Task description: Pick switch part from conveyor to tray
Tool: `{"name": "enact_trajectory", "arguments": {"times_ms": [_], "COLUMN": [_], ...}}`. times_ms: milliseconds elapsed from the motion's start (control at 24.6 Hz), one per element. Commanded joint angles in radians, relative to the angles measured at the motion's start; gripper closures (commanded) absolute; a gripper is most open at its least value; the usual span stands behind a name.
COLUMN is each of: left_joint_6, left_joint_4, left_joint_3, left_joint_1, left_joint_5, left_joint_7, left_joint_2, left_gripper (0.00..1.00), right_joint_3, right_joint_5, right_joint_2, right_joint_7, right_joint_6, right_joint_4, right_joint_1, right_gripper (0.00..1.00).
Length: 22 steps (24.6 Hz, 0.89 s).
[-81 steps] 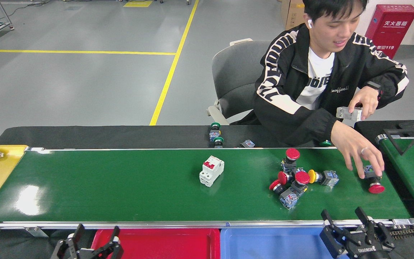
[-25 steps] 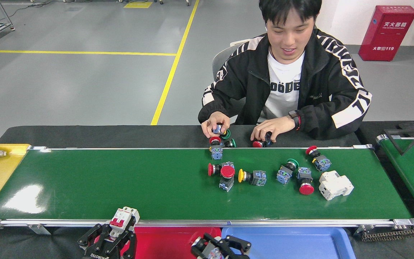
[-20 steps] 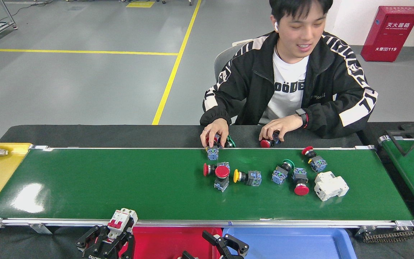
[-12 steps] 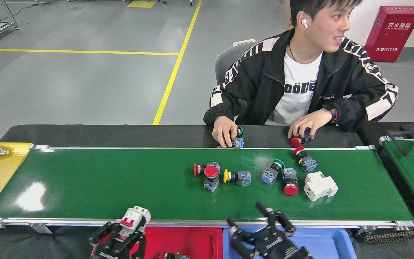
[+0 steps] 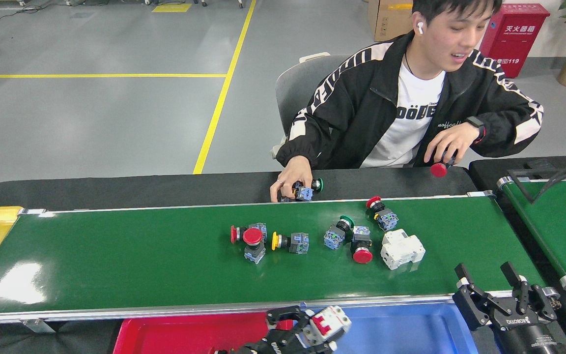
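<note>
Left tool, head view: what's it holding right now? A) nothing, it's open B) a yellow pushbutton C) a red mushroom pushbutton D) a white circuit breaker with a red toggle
D: the left tool is closed on a white circuit breaker with a red toggle, over the seam between the red tray and the blue tray.

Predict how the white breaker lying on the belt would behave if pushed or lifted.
The breaker looks blocky and flat-sided, so it would probably slide, not roll. Its hard plastic shell suggests it stays stiff. The conveyor is glossy, so a nudge may skid it.
</note>
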Motion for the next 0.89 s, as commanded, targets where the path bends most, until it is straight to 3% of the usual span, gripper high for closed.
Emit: {"name": "enact_trajectory", "arguments": {"times_ms": [0,163,325,407,528,650,854], "left_joint_6": [0.004,0.024,0.061,0.061,0.058,0.076,0.236], "left_joint_4": [-0.014,-0.081,-0.144,-0.144,-0.144,-0.144,-0.144], "left_joint_3": [-0.002,0.080,0.364,0.516,0.719,0.881,0.878], "left_joint_1": [-0.012,0.020,0.148,0.168,0.198,0.214,0.251], "left_joint_5": [-0.005,0.029,0.107,0.113,0.132,0.135,0.135], "left_joint_7": [-0.002,-0.002,0.001,0.007,0.053,0.063,0.030], "left_joint_2": [-0.007,-0.005,-0.027,-0.039,-0.040,-0.053,-0.062], "left_gripper": [0.00,0.00,0.00,0.00,0.00,0.00,0.00], "right_joint_3": [0.003,0.006,0.006,0.026,0.158,0.306,0.508], "right_joint_5": [-0.001,0.007,0.009,0.050,0.168,0.223,0.289], "right_joint_2": [-0.002,0.001,0.001,0.011,0.064,0.068,0.061], "right_joint_7": [-0.007,-0.003,-0.001,0.004,0.007,0.007,0.007], "right_joint_6": [-0.002,0.001,0.016,0.052,0.170,0.302,0.519], "right_joint_4": [-0.008,-0.008,-0.008,-0.008,-0.005,0.010,0.139], "right_joint_1": [-0.004,-0.005,-0.007,-0.010,-0.019,-0.038,-0.154], "right_gripper": [0.03,0.03,0.03,0.03,0.03,0.03,0.03]}}
